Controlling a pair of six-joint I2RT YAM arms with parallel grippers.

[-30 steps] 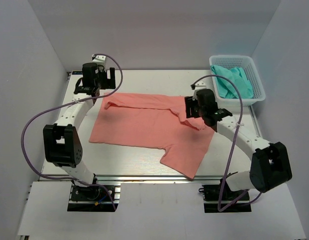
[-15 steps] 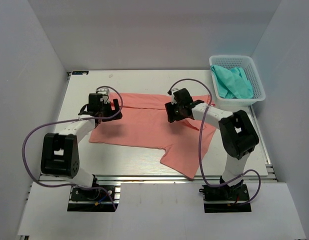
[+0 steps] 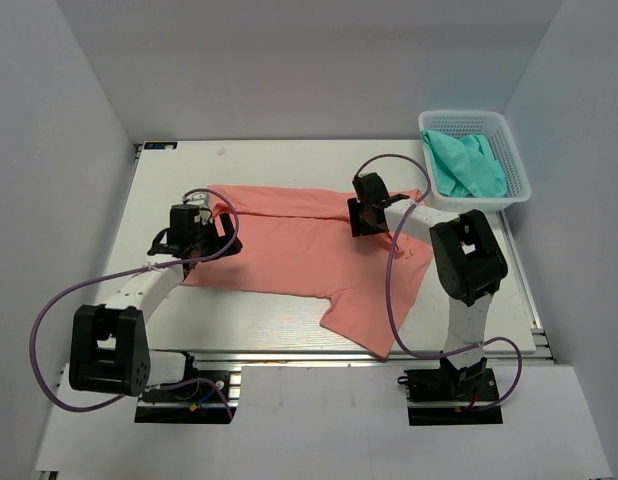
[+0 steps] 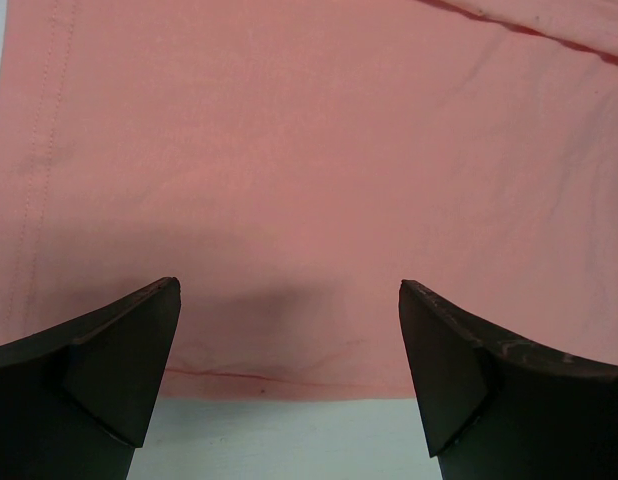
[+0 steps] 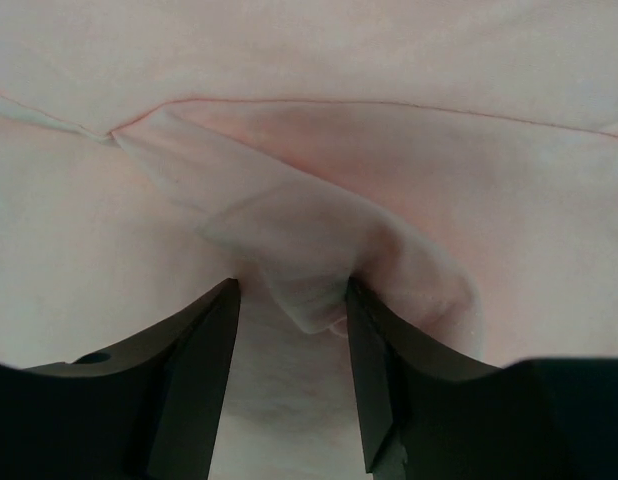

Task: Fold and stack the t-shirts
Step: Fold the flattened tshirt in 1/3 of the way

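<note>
Pink t-shirt (image 3: 289, 250) is lying spread flat on the table (image 3: 249, 335), one sleeve reaching toward the near edge. It's looking like thin, soft cotton, light and floppy, so it's probably going to sag and wrinkle when lifted. Hems and corners are looking like the best holds. Left gripper (image 4: 289, 292) is hovering over the left hem, jaws wide apart, holding nothing. Farther right, right gripper (image 5: 294, 288) is sitting with half-open jaws either side of a raised fold; can't tell if it's actually pinching. Bare table is showing near-left and far, giving folding room. Far right, teal t-shirt (image 3: 467, 165) is lying crumpled in a white basket (image 3: 520, 186).
</note>
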